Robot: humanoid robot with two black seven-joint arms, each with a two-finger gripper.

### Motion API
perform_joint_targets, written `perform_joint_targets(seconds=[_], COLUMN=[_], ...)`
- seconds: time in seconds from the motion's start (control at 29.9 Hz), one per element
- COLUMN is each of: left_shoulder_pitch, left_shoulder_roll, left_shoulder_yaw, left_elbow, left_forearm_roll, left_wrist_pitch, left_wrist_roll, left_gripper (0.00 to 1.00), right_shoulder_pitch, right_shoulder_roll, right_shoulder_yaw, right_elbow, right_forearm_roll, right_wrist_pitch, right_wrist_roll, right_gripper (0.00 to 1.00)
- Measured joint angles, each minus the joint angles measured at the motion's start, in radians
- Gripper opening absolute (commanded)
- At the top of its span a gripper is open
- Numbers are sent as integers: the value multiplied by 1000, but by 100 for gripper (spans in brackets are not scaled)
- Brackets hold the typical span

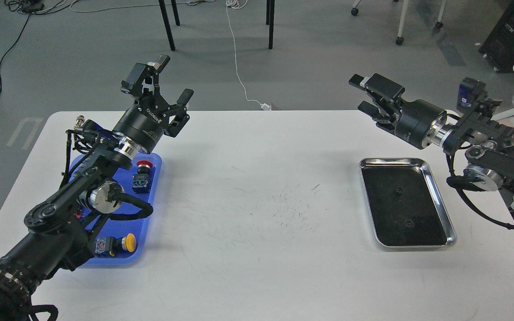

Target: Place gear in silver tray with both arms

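The silver tray lies at the right of the white table. Two small dark gears lie on its black floor, one near the middle and one nearer the front. My right gripper is open and empty, raised high above the far table edge, behind the tray. My left gripper is open and empty, raised above the far left of the table, behind the blue tray.
A blue plastic tray sits at the left under my left arm. It holds a red push-button switch and a yellow one. Chair and table legs stand on the floor beyond the table.
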Motion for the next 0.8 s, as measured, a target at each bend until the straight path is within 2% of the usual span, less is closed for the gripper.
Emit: perform_joint_targets(seconds=[0.13, 0.37, 0.8], left_shoulder_pitch=[59, 149, 196], left_shoulder_roll=[-25, -54, -62], left_shoulder_yaw=[-50, -122, -142], left_elbow=[-3, -28, -29], left_forearm_roll=[-2, 5, -3], left_wrist_pitch=[-6, -14, -40], left_wrist_roll=[0, 5, 2], left_gripper=[98, 98, 98], right_shoulder_pitch=[-69, -211, -312], right_shoulder_roll=[95, 231, 264], right_shoulder_yaw=[123, 353, 416], right_elbow=[-23, -97, -110], right_forearm_roll=[137, 168, 186], right_wrist_pitch=[-40, -101, -90], right_wrist_roll=[0, 0, 0], right_gripper=[99, 99, 99])
